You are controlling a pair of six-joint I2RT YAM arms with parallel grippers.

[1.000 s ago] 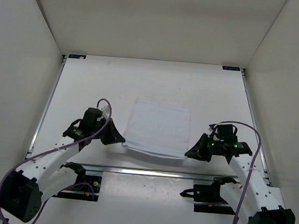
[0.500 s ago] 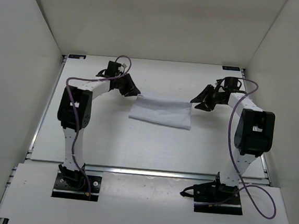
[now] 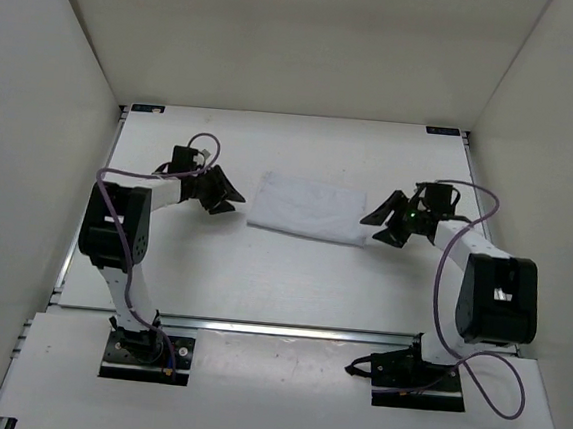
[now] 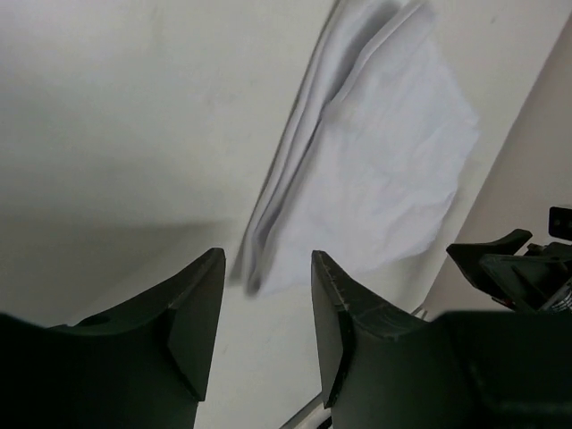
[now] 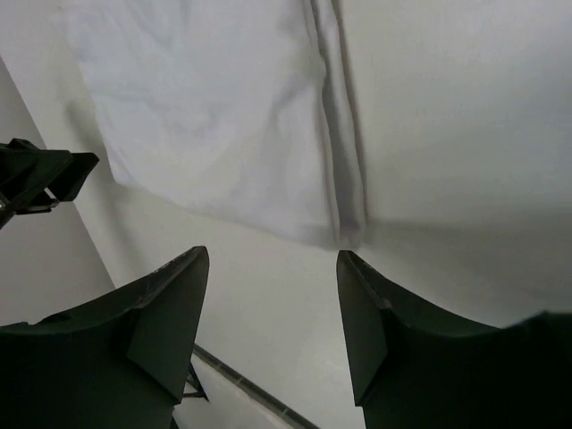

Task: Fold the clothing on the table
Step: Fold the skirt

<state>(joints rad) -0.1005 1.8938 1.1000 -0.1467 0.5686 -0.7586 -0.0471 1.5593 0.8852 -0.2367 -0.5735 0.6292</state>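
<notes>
Folded clothing lies between the left gripper and right gripper, just ahead of each. Both are open and empty. A fingertip snagging an edge could undo the fold.

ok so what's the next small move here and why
Probably ease both claws onto the clothing's two front corners and grip them together. The clothing lies flat as a doubled strip, and the left and right claw stand open beside its ends, holding nothing.

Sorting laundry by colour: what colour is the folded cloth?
Plain white, unpatterned; the thin folded fabric piece shows best in the right wrist view.
</notes>
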